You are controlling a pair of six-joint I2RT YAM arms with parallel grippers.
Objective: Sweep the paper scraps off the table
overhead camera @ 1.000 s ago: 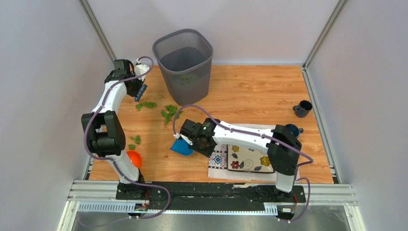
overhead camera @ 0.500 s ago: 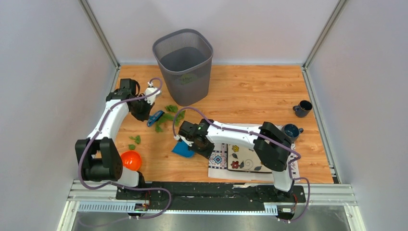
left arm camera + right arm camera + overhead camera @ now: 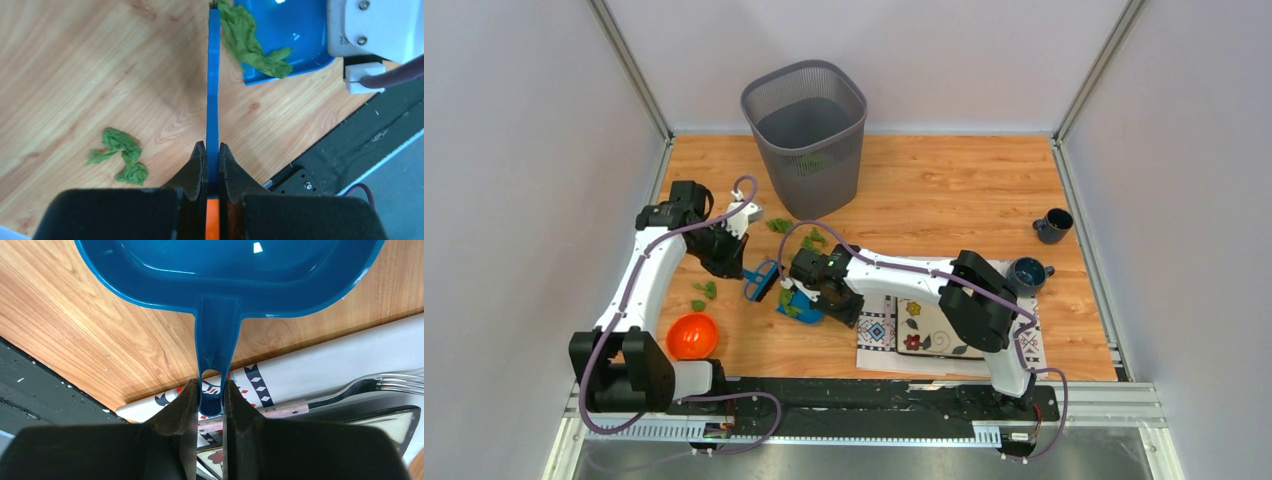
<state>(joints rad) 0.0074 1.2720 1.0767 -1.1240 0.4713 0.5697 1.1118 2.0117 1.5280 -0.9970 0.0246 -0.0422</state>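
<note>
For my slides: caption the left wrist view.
Left gripper, jaws shut on a brush beside paper scraps on the dustpan lip; more lie on the table.

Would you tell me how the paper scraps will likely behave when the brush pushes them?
Probably light: the scraps are small crumpled bits, so the brush should slide them easily over the smooth table. Likely soft, not stiff: the one in the dustpan lies limp, so they may bunch.

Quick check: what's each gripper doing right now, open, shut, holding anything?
Left gripper: shut on the blue brush.
Right gripper: shut on the blue dustpan, by its handle.
</note>
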